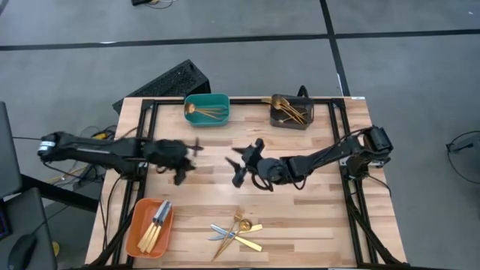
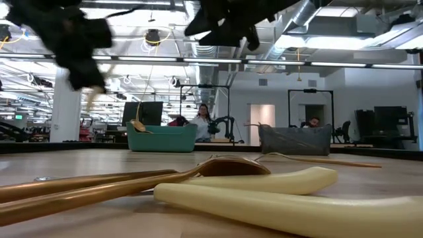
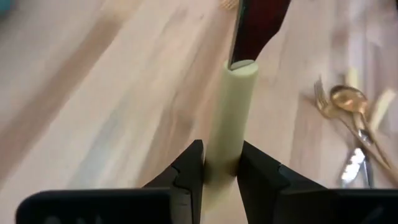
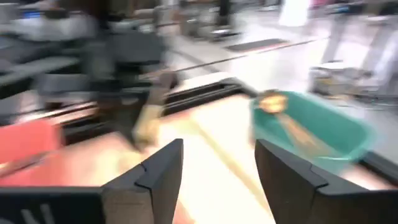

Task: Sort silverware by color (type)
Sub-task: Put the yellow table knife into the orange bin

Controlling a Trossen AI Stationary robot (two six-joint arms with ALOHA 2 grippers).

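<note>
Here, closest in, the left claw (image 3: 219,171) is pinched tight on the pale handle of 1 knife (image 3: 233,112); the knife lies crosswise to the 2 fingers, its handle sticking out on one side of the grip and the dark-looking blade on the other, so the knife's long axis runs across the claw's own forward line. In the high view this left claw (image 1: 182,156) hangs above the middle of the counter (image 1: 315,217), and the orange bin (image 1: 135,232) that already holds other pale-handled knives (image 1: 156,223) lies back toward the near edge, on the left arm's own side and nearer to it than to the other arm. My judgement is that the coming move turns on this: the held knife must swing round toward that bin and be laid along its length. Just beyond the left claw, facing it across a small gap, the right claw (image 1: 241,160) stands wide open and holds nothing. Further from the left claw, near the counter's front edge, is the unsorted heap of silverware (image 1: 238,231), gold spoon and forks crossed with knives. Farthest off, at the back edge, sit the teal bin (image 1: 222,118) and the dark grey bin (image 1: 306,123), each with gold pieces inside.
</note>
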